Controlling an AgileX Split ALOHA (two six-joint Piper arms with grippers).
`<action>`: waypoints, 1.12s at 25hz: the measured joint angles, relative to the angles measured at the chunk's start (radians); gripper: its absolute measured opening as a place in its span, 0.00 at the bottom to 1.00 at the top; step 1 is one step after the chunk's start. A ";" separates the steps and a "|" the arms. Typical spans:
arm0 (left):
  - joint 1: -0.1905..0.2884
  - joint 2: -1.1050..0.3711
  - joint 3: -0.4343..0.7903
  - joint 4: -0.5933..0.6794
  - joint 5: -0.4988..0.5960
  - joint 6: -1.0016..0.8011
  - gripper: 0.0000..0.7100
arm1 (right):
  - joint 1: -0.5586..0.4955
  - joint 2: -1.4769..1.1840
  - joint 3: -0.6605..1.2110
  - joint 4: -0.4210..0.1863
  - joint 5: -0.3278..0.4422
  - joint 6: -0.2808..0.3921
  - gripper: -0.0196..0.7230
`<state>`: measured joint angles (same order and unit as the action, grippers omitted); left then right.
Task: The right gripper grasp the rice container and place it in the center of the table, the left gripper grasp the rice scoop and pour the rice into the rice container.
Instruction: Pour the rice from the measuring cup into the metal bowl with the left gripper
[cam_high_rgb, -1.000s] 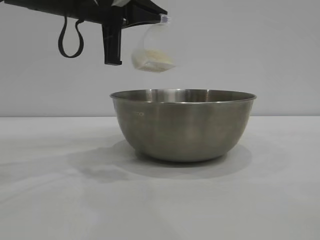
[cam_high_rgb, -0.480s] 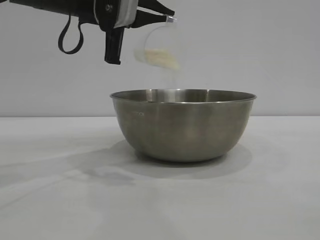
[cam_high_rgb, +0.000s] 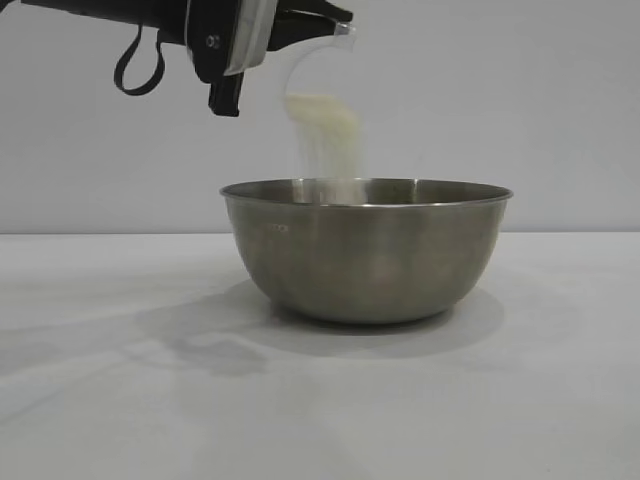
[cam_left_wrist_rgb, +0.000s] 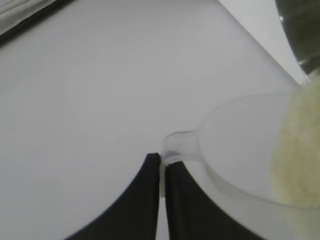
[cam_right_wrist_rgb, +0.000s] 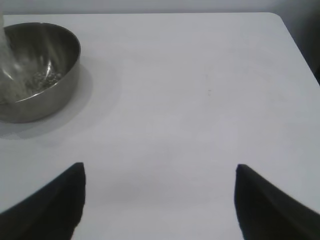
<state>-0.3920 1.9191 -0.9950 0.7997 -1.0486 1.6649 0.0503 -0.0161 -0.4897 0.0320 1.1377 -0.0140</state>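
Left claw (cam_high_rgb: 335, 22) clamped on scoop (cam_high_rgb: 312, 62) handle, holding it tipped above the bowl (cam_high_rgb: 366, 250) so rice (cam_high_rgb: 325, 135) streams inside. Bowl sits mid-table (cam_high_rgb: 120, 400). Right claw (cam_right_wrist_rgb: 159, 200) idle, well apart, fingers spread, holding nothing.

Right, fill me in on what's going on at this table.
The left gripper holds the small translucent plastic rice scoop by its handle, tipped above the large round stainless-steel rice container. Off-white rice is streaming from the scoop into the bowl, which stands on the white table. Some grains already lie on the bowl's bottom. The right gripper hangs idle off to one side, fingers open and holding nothing.
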 joint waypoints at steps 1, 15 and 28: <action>0.000 0.000 0.000 0.007 -0.002 0.011 0.00 | 0.000 0.000 0.000 0.000 0.000 0.000 0.73; 0.000 0.000 -0.002 0.058 -0.051 0.128 0.00 | 0.000 0.000 0.000 0.000 0.000 0.000 0.73; 0.000 0.000 -0.002 0.097 -0.061 0.210 0.00 | 0.000 0.000 0.000 0.000 0.000 0.000 0.73</action>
<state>-0.3920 1.9191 -0.9972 0.8967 -1.1095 1.8750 0.0503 -0.0161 -0.4897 0.0320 1.1377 -0.0140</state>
